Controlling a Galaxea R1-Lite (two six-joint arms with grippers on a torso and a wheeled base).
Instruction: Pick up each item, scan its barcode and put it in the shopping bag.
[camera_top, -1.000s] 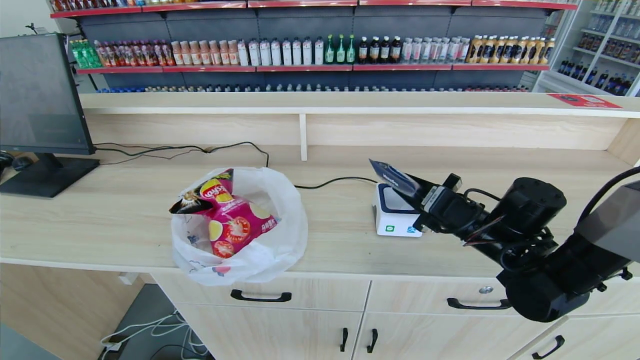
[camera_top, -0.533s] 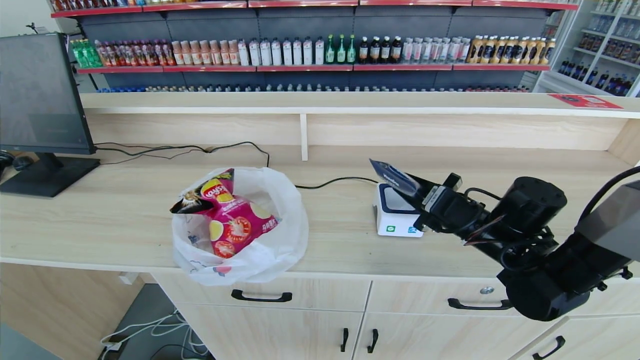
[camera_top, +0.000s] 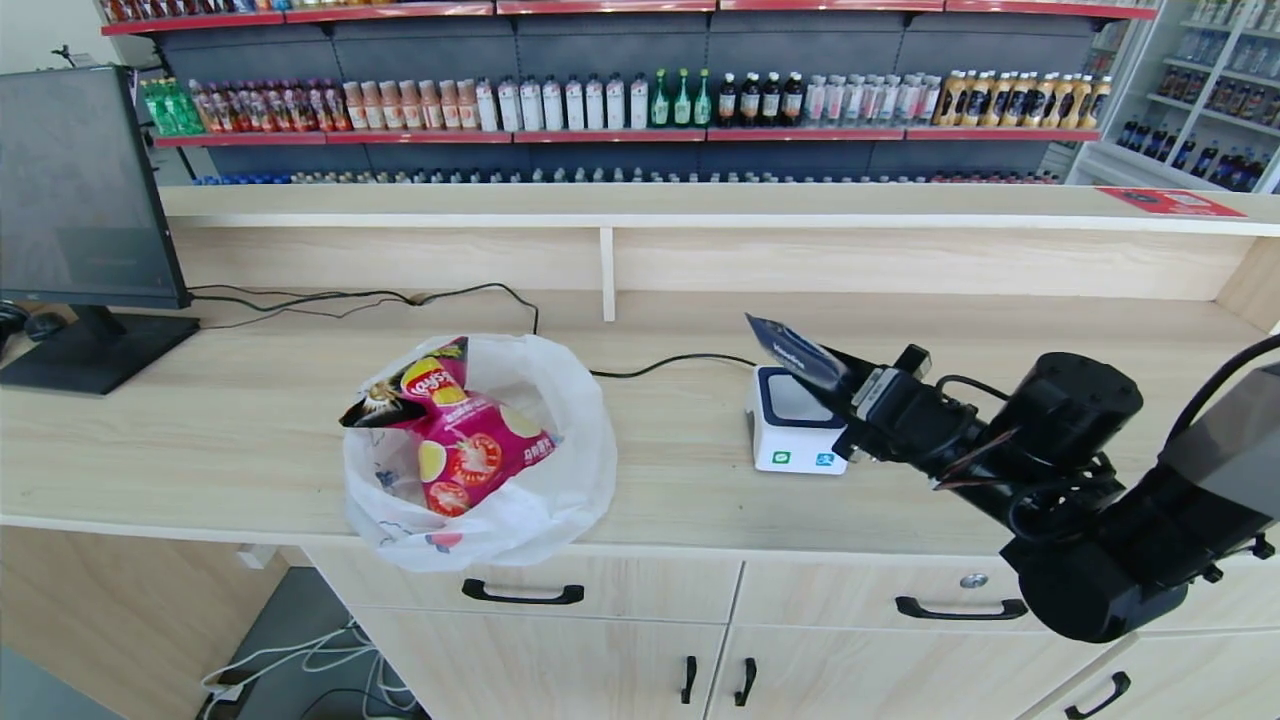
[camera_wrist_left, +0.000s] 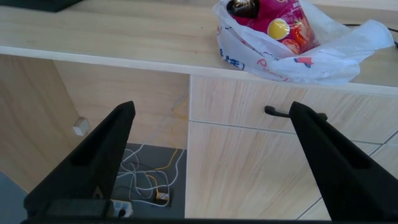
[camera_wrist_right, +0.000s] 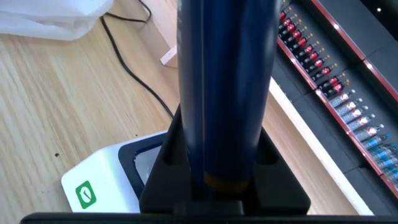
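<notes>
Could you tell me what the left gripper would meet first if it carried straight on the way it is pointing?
Probably the shopping bag or the counter top: the open left gripper points nearly level from above the counter, and the shopping bag sits on the counter. Depth is unclear.

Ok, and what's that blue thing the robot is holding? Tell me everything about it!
It's a dark blue plastic container, rounded and shiny, with a little white print. The right gripper is shut on one end and holds it tilted, free end pointing up. It hangs over the white scanner on the wooden counter; whether they touch, I cannot tell.
</notes>
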